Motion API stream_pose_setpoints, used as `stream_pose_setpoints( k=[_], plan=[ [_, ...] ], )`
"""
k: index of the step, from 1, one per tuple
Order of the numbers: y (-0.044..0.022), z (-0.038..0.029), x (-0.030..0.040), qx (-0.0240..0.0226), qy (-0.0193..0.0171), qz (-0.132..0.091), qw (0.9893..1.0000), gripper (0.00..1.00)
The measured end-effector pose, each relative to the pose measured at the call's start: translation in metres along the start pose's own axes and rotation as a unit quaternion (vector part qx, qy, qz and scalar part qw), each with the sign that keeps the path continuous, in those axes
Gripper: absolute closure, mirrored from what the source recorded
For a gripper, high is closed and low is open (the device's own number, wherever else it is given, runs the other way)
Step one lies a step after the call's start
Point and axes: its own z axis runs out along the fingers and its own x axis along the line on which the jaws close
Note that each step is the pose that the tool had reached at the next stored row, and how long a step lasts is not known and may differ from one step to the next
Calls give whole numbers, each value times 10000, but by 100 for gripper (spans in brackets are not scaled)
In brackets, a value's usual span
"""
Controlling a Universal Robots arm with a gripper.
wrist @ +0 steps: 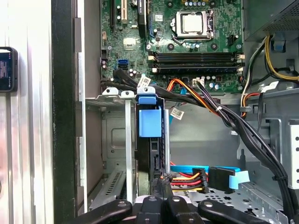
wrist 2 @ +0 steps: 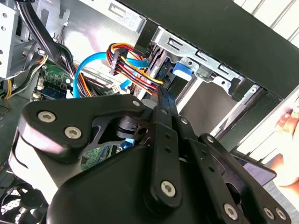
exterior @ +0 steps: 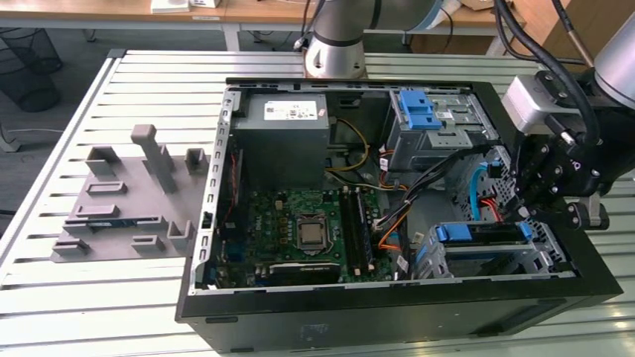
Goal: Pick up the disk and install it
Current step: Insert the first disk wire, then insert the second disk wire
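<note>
Hand (wrist: 161,198) fingers pinched together, nothing held, tips by disk (wrist: 149,122) seated in bay.

No print is proving legible: the white rectangular paper sticker (exterior: 291,111) on the grey metal power-supply box (exterior: 281,141) is showing only unreadable marks.

An open computer case (exterior: 397,305) (motherboard (exterior: 303,227) exposed) sits beside a grey fixture (exterior: 124,204).
</note>
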Motion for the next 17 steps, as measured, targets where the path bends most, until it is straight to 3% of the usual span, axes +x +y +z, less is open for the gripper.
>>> stream_pose_setpoints(
  k=[14,17],
  plan=[
    [0,-1,0,0,0,0,10000,89],
    [28,-2,2,0,2,0,10000,89]
  ],
)
